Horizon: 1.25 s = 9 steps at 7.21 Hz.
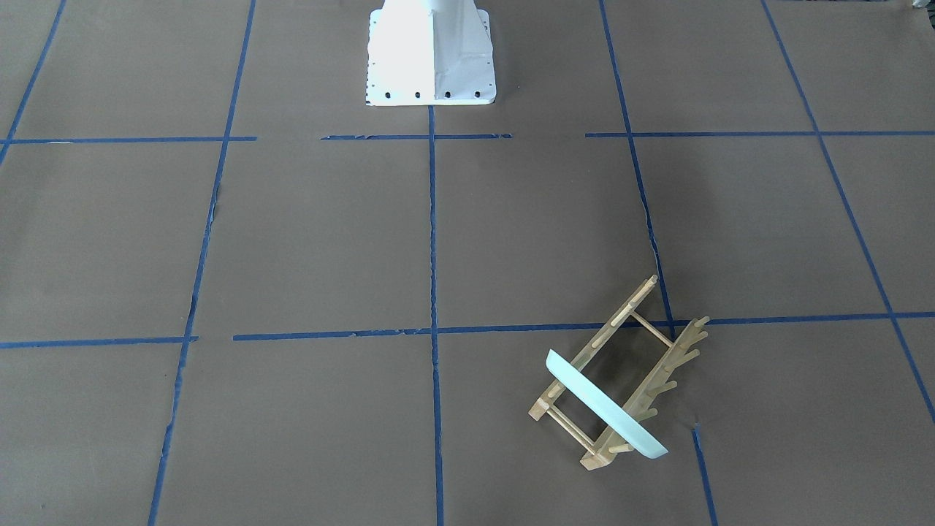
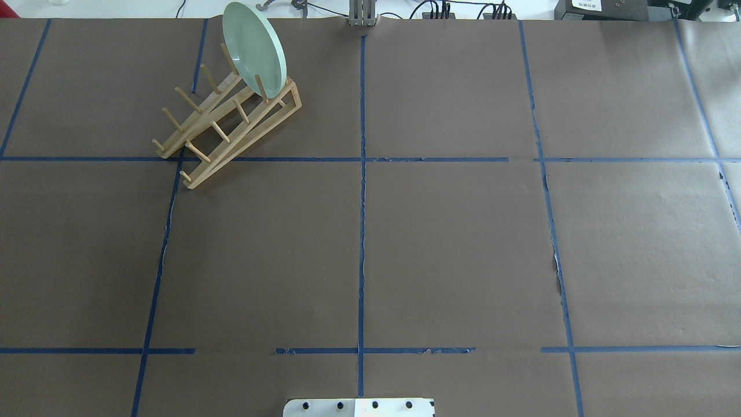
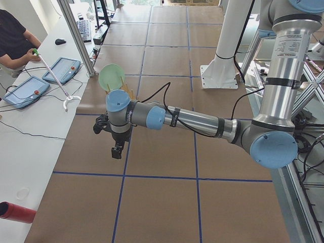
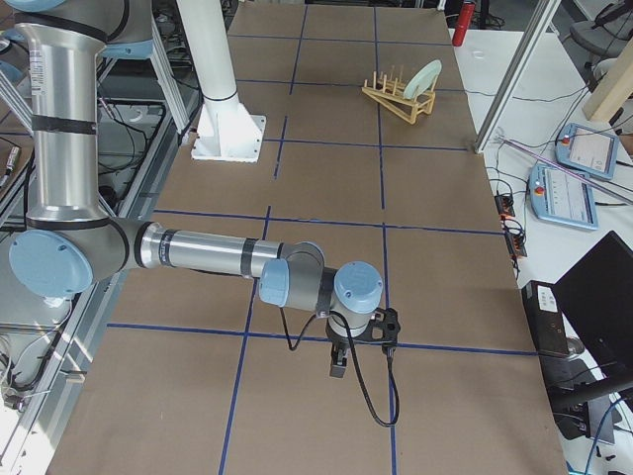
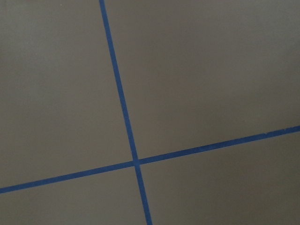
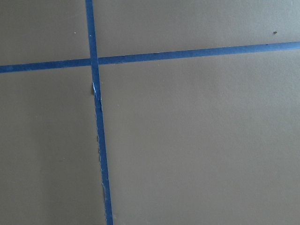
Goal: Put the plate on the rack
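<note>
Mint plate point(image 2: 255, 46) standing in wooden rack point(image 2: 231, 146), left tool point(image 3: 117, 151), right tool point(image 4: 338, 366), spread cannot tell.

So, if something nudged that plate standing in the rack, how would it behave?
Standing on edge in the rack, the plate probably tips easily. Its round rim could let it roll. It looks rigid, smooth, likely slippery.

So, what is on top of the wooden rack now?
The mint-green plate stands on edge between the pegs at one end of the rack, tilted. Nothing else is on it. Where its lower rim rests is hidden by the rails.
</note>
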Available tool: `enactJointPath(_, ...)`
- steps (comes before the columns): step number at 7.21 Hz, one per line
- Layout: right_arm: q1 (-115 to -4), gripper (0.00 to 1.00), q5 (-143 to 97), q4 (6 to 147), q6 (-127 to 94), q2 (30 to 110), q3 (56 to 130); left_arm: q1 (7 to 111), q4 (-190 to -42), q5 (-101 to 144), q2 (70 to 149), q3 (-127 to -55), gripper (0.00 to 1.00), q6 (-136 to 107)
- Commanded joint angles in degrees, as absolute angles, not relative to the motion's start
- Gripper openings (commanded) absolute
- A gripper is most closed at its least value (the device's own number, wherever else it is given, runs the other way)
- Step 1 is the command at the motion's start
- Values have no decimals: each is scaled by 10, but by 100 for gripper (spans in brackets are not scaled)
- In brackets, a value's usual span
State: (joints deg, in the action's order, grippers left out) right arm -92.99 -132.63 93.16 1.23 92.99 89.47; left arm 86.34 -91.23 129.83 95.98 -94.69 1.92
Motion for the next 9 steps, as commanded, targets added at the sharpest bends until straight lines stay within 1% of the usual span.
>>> enactJointPath(1, -930, 100, -1326, 932, 12, 930, 895, 867, -920, 1309, 908, -947, 100, 47)
enactJointPath(2, -930, 100, -1326, 932, 13, 930, 894, 870, -921, 1341, 888, -947, 100, 49)
enactJointPath(3, -930, 100, -1326, 932, 12, 930, 894, 870, -924, 1344, 883, -947, 100, 49)
enactJointPath(9, -930, 100, -1326, 932, 12, 930, 894, 884, -921, 1339, 883, -939, 100, 49)
